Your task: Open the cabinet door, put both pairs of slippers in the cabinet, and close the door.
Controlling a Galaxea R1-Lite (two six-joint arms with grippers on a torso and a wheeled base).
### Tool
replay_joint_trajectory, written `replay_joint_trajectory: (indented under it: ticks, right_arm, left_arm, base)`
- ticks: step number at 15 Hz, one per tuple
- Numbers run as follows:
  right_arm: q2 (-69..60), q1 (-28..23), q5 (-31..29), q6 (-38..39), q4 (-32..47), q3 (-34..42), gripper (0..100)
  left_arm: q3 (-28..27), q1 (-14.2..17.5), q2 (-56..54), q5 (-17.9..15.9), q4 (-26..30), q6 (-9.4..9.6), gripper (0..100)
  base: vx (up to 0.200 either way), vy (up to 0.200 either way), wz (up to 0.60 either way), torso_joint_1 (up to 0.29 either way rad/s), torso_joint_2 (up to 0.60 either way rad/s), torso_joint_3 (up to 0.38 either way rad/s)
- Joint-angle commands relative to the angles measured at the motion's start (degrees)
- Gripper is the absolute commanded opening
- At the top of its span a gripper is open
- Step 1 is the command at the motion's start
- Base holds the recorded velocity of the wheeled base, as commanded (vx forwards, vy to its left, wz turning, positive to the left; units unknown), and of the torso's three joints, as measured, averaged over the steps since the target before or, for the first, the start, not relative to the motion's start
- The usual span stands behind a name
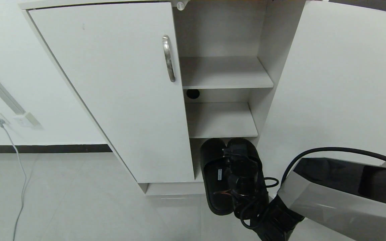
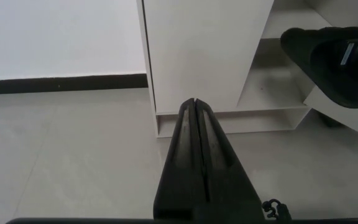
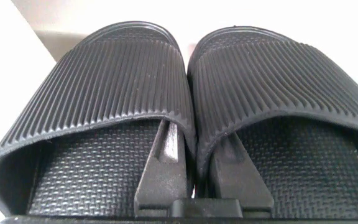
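A pair of black slippers [image 1: 214,167] hangs side by side in front of the cabinet's bottom compartment, toes toward the opening. My right gripper [image 1: 238,169] is shut on them. In the right wrist view the gripper [image 3: 194,146] has one of its fingers [image 3: 163,168] inside each slipper [image 3: 129,81], pinching the two inner walls together. The cabinet's right door [image 1: 340,83] stands open; its left door [image 1: 112,93] with a metal handle [image 1: 168,58] is closed. My left gripper [image 2: 194,107] is shut and holds nothing, low over the floor, facing the cabinet base, with the slippers [image 2: 334,62] off to one side.
Two bare shelves [image 1: 224,72] [image 1: 219,118] sit above the bottom compartment. A wall socket [image 1: 0,122] with a grey cable [image 1: 20,174] trailing down to the floor is at the far left. Tiled floor [image 1: 79,201] lies free in front of the closed door.
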Motion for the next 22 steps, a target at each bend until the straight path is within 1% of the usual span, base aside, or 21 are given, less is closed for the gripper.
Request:
replay_joint_trajectory:
  ticks: [1, 8, 19, 22]
  right_arm:
    - [1.3, -0.1, 0.1, -0.1, -0.2, 0.1, 0]
    - [0.0, -0.2, 0.0, -0.1, -0.4, 0.0, 0]
    - [0.0, -0.2, 0.2, -0.1, -0.3, -0.2, 0]
    - [1.6, -1.0, 0.5, -0.3, 0.2, -2.8, 0]
  left_arm:
    - [0.0, 0.0, 0.1, 0.1, -0.1, -0.05, 0]
    - [0.0, 0.0, 0.1, 0.0, 0.0, 0.04, 0]
    - [0.0, 0.0, 0.1, 0.1, 0.0, 0.04, 0]
    - [0.0, 0.0, 0.1, 0.1, -0.1, 0.04, 0]
  base:
    - [0.000, 0.000, 0.00, 0.000, 0.00, 0.000]
    - [0.000, 0.000, 0.00, 0.000, 0.00, 0.000]
    - [0.200, 0.000, 0.00, 0.002, 0.00, 0.002]
    - [0.000, 0.000, 0.00, 0.000, 0.00, 0.000]
